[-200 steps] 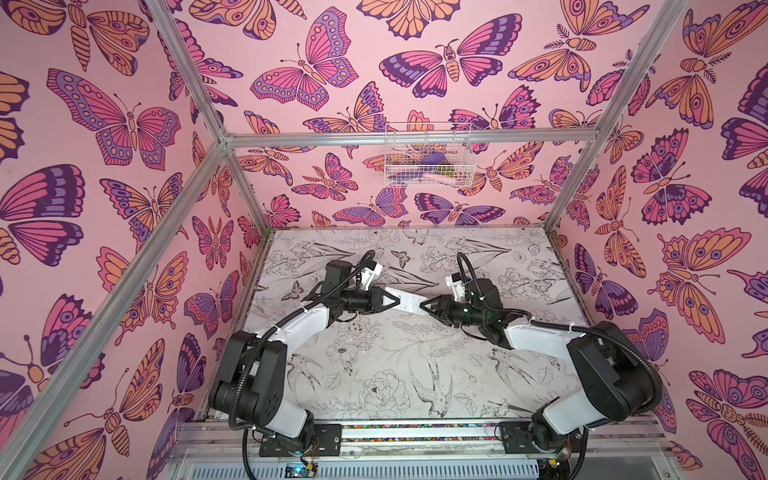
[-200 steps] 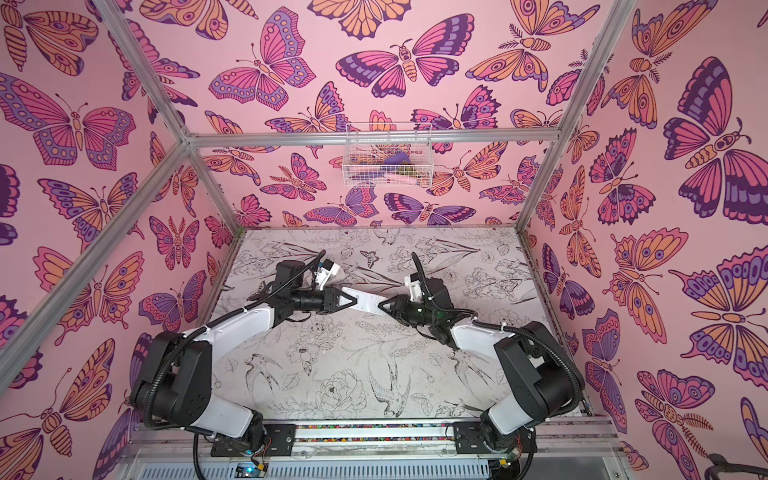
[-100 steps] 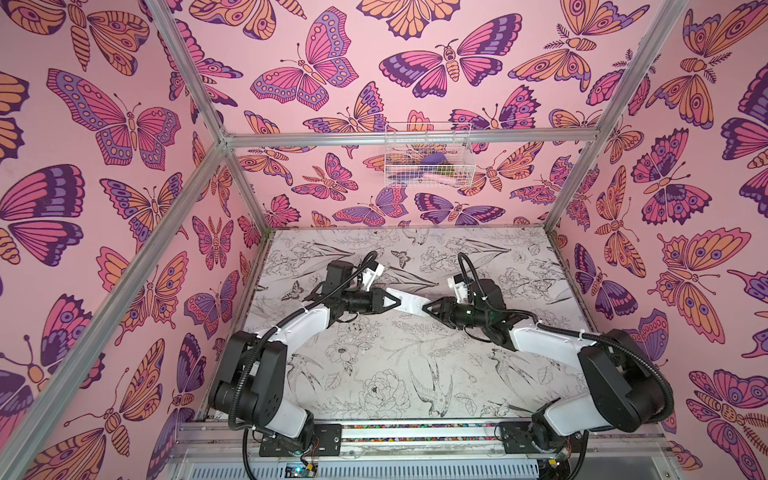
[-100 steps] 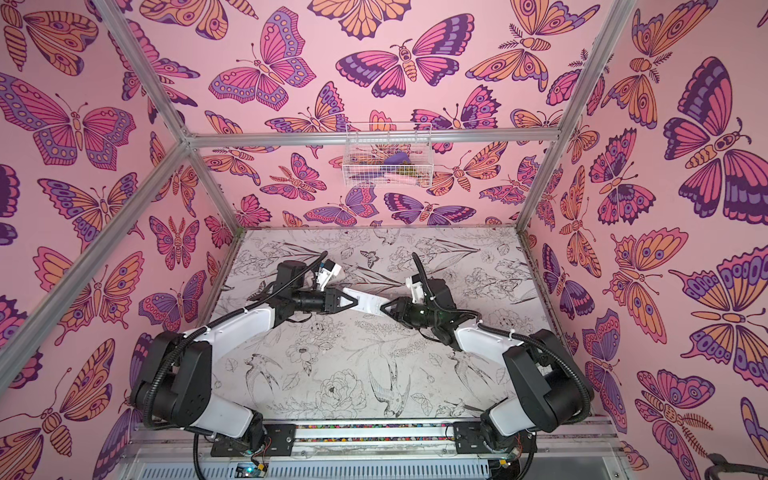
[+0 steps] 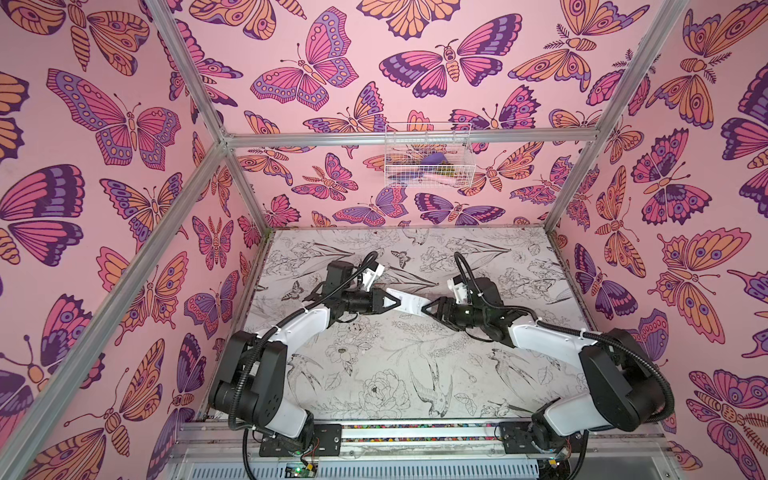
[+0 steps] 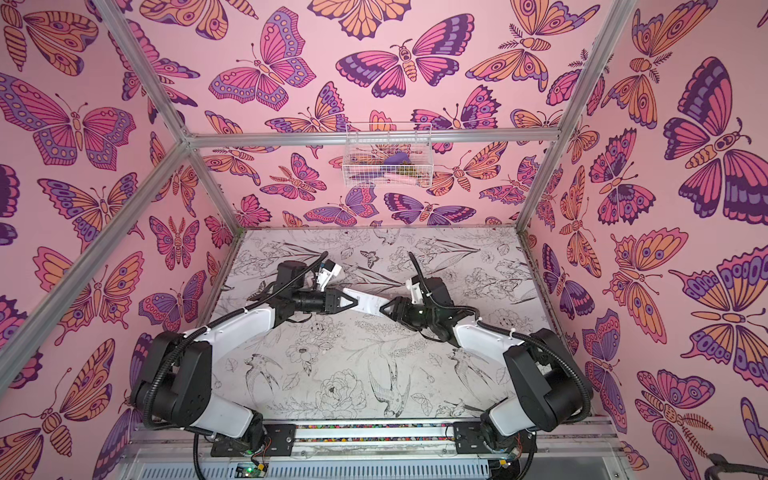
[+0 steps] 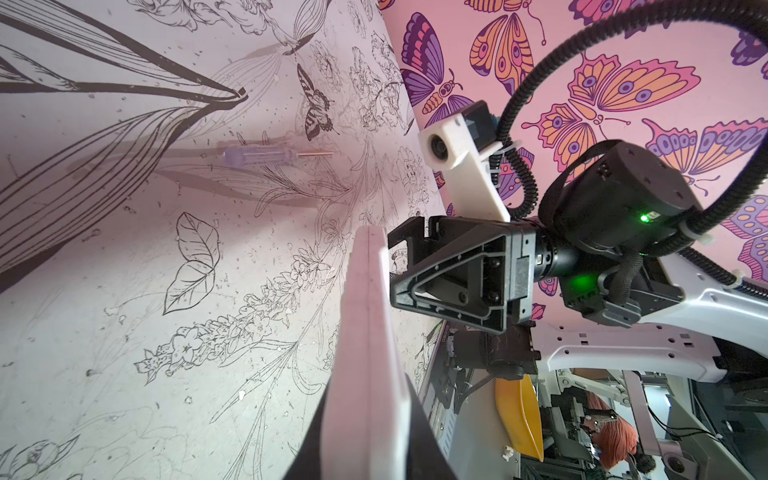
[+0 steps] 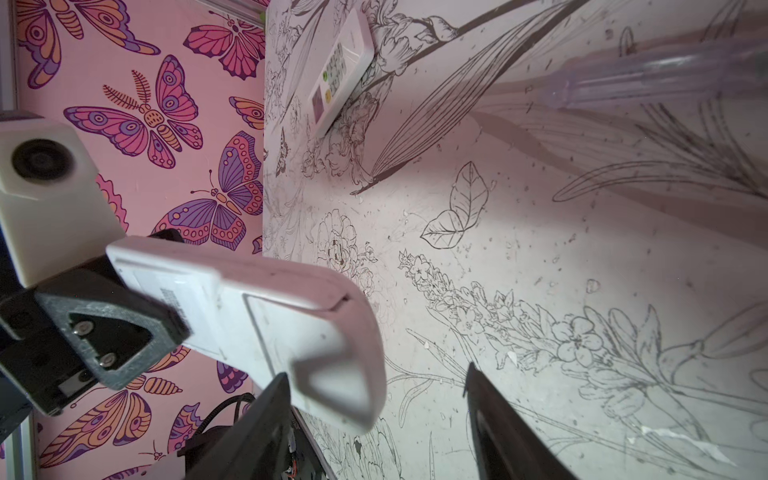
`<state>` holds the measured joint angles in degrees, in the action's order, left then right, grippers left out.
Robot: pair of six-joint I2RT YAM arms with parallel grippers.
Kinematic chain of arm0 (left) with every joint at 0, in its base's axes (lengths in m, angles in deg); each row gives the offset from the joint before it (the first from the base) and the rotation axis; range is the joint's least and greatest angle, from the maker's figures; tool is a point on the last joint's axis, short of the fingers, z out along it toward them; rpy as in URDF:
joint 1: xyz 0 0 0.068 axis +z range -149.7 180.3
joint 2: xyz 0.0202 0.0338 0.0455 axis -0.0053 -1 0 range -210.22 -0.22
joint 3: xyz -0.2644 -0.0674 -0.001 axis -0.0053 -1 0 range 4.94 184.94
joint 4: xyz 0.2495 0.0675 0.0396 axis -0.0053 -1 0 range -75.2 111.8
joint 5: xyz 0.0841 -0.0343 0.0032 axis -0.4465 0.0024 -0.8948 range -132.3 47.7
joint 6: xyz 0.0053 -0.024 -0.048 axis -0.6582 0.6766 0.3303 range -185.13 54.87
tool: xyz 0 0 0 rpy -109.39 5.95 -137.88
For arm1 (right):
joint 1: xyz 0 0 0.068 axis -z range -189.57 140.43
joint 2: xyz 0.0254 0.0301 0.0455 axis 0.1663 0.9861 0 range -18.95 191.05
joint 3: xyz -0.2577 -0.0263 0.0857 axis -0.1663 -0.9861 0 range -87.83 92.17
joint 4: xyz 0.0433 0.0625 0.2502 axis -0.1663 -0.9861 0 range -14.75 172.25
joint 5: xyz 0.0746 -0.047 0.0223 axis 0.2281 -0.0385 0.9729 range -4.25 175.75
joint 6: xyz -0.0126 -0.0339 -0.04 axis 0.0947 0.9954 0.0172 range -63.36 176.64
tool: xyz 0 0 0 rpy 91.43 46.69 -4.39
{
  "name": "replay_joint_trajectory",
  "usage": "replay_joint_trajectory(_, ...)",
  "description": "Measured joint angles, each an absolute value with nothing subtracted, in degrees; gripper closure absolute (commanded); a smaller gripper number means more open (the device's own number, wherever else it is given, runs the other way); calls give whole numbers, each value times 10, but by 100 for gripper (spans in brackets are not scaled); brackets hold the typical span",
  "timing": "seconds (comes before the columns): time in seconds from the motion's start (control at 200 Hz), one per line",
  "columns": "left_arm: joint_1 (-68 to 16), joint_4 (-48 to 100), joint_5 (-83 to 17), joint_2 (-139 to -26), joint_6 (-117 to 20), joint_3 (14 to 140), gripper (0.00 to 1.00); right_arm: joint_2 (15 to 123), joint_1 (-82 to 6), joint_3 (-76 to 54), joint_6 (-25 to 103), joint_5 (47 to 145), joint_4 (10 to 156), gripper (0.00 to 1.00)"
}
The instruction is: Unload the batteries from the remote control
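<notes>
Left gripper clamped on one end of white plastic remote control, steadying it off table; right gripper jaws apart around other end, likely to work cover. Batteries unseen, presumably behind closed back cover.

Top views: stereo pair, high and far, looking steeply down; both cover the whole table.
Left wrist view: close, sighting along the remote control toward the right gripper.
Right wrist view: close, facing the left gripper; same remote control shared.
</notes>
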<state>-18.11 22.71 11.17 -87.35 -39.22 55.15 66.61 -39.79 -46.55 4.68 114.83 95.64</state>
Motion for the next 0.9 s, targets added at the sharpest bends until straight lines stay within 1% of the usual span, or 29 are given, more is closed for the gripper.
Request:
replay_joint_trajectory(0.185, -181, 226, 112, -873, -392, 552, 100, 679, -404, -447, 52, 1141, 948, 32)
replay_joint_trajectory(0.346, -181, 218, 102, -873, -392, 552, 100, 695, -404, -444, 55, 1136, 948, 41)
replay_joint_trajectory(0.431, -181, 215, 97, -874, -392, 552, 100, 696, -404, -444, 55, 1129, 946, 43)
replay_joint_trajectory(0.646, -181, 215, 97, -874, -394, 552, 100, 691, -401, -455, 56, 1117, 946, 43)
replay_joint_trajectory(0.902, -182, 207, 85, -874, -409, 553, 100, 640, -391, -472, 75, 1107, 898, 41)
